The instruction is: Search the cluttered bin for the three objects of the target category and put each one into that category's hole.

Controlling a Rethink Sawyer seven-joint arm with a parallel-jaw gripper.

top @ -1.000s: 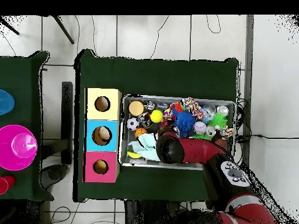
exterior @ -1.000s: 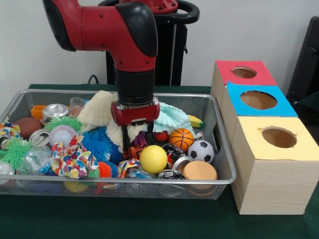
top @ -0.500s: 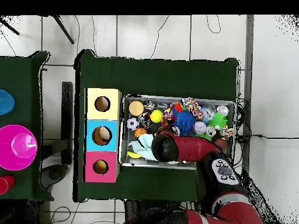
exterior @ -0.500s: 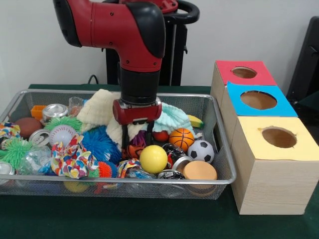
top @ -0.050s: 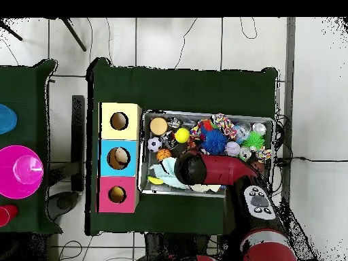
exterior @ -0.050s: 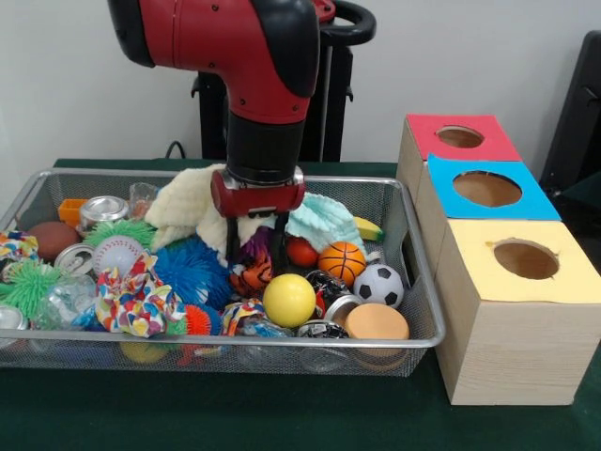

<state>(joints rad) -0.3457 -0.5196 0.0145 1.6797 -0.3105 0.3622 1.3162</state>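
The gripper [exterior @ -0.050s: 254,252] stands at centre frame of the front view, its two dark fingers [exterior @ -0.050s: 231,246] hanging vertically and spread, straddling a small orange-and-black toy [exterior @ -0.050s: 254,275] with a purple tuft above it. Whether the pads touch the toy cannot be told. The toy lies in the wire bin [exterior @ -0.050s: 413,282], just left of the red ball [exterior @ -0.050s: 301,252] and above the yellow ball [exterior @ -0.050s: 288,300], with cream cloth [exterior @ -0.050s: 192,209] behind.

In judgement, the toy is light, soft and compressible, unlikely to slip, and safe to squeeze. A hold across its middle appears best. Its shape is compact and partly hidden; no long axis or heading can be determined.

The overhead view shows only the arm [top @ -0.050s: 217,170] covering this spot.
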